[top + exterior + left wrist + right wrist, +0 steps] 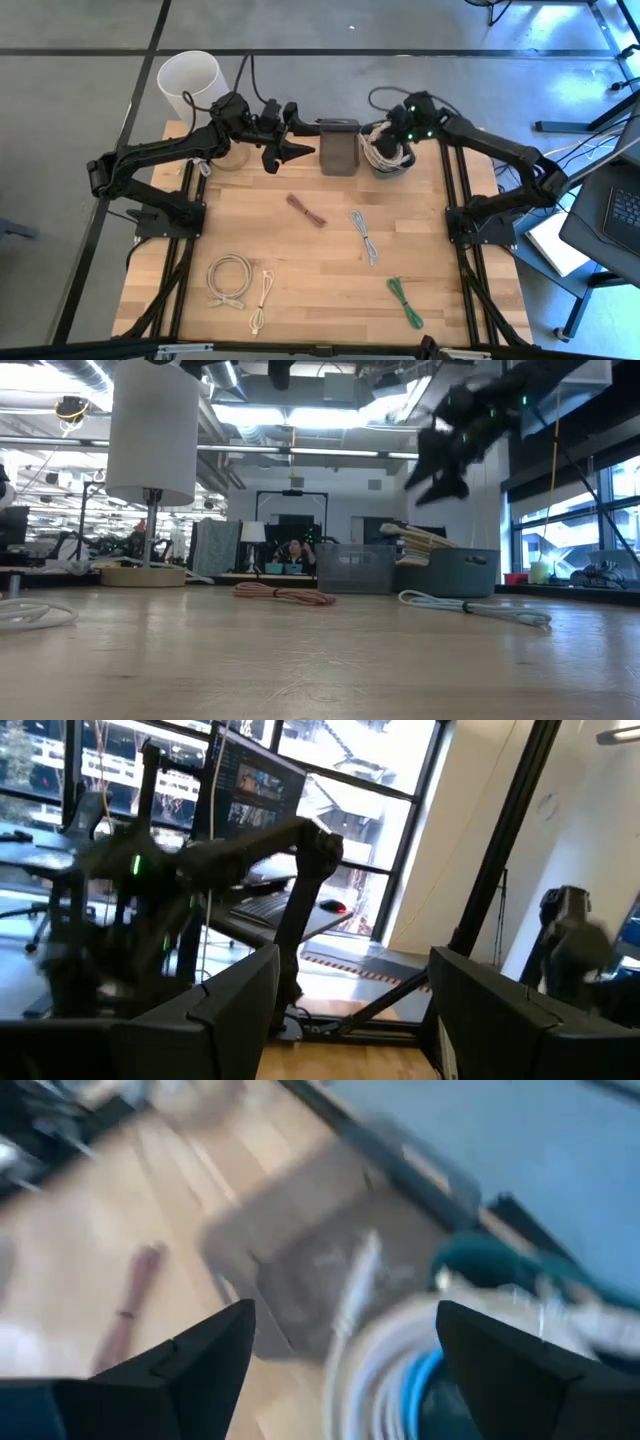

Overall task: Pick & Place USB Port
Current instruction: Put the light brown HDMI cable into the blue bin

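Note:
Several USB cables lie on the wooden table: a red-brown one (307,210), a pale grey one (363,236), a green one (405,301) and two white ones (230,273). A teal bin (386,155) at the far edge holds coiled white and blue cables (400,1370). My right gripper (396,137) hangs open above that bin (450,572), clear of the coils, with nothing between its fingers (190,1360). My left gripper (287,142) is held open in the air beside the grey basket (338,147), also with nothing in it.
A grey mesh basket (355,568) stands left of the teal bin at the far edge. A white cylinder (189,80) and a tan round base (228,158) stand at the far left. The table's middle and near part hold only the loose cables.

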Available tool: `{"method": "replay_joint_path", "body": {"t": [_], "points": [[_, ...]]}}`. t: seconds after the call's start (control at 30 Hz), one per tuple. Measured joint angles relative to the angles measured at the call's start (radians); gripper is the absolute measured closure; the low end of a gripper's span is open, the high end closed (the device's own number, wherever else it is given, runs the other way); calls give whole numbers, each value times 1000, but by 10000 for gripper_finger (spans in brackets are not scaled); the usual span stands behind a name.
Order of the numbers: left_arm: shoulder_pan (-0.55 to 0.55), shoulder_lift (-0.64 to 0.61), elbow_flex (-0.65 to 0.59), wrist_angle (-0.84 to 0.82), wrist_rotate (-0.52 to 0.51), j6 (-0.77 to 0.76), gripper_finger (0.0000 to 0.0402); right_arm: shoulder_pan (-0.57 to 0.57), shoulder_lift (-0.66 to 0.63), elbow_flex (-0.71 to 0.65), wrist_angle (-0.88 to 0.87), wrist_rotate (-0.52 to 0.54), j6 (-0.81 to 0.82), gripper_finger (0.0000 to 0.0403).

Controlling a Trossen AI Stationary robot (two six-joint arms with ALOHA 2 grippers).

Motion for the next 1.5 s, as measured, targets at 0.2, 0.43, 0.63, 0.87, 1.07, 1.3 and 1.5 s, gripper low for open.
{"method": "replay_joint_path", "body": {"t": [0.2,0.43,0.63,0.87,1.07,1.3,1.5], "points": [[0,0,0,-124,71,1,148,70,-101,230,-150,-192,71,108],[-23,-4,-1,-352,185,-8,148,325,-224,292,-223,-349,194,156],[-98,-20,-2,-494,180,-70,148,551,-285,292,-338,-56,193,294],[-327,-160,-1,-561,-82,-136,170,661,-286,292,-343,117,192,385],[-573,-258,1,-809,-390,-297,197,664,-267,293,-343,133,147,398],[-775,-211,1,-1246,-557,-540,219,660,-251,293,-342,134,137,391],[-877,-122,-34,-1504,-553,-570,228,660,-252,293,-325,133,138,397]]}}
